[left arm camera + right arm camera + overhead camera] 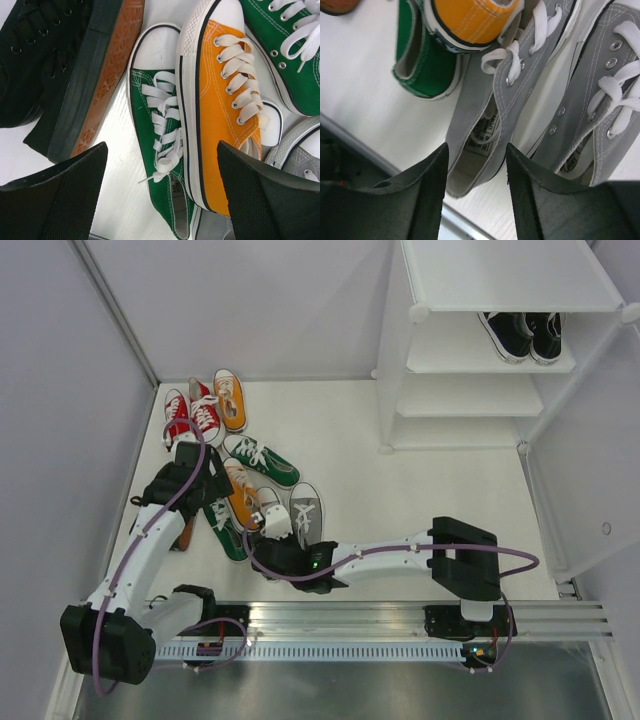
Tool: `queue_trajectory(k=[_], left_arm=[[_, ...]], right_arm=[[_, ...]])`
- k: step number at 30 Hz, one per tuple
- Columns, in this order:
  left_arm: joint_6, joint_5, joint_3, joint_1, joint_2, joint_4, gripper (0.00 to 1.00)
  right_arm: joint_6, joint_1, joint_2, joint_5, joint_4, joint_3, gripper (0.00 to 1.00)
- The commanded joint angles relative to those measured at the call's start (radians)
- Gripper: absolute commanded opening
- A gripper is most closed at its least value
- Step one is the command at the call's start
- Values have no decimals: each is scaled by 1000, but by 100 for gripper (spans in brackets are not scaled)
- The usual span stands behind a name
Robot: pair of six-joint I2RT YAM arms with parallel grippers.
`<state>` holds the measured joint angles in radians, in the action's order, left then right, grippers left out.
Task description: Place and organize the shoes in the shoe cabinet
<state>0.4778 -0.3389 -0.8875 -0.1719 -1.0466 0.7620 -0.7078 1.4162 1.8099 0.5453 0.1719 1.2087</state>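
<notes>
Black shoes (510,335) in shoe cabinet (500,275)

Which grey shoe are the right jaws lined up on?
The grey shoe beside the orange shoe; its heel sits between the jaws of the right gripper. The other grey shoe lies outside them.

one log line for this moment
left gripper: open over green shoe | right gripper: astride grey shoe heel, grip unclear

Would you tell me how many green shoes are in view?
2. One green shoe lies mid-pile; the second green shoe lies nearer the robot, beside an orange shoe. More could be hidden under the left arm.
</notes>
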Motion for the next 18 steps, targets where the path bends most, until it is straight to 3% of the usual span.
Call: queue_trajectory(k=[1, 7, 18], left_arm=[[-53, -9, 1, 6, 20, -69, 92], [-67, -49, 64, 6, 39, -104, 93], [-77, -49, 67, 6, 42, -112, 93]], right_arm=[[-38, -5, 86, 109, 96, 80, 53], [-81, -31, 115, 113, 94, 46, 48], [-29, -85, 196, -62, 11, 55, 45]])
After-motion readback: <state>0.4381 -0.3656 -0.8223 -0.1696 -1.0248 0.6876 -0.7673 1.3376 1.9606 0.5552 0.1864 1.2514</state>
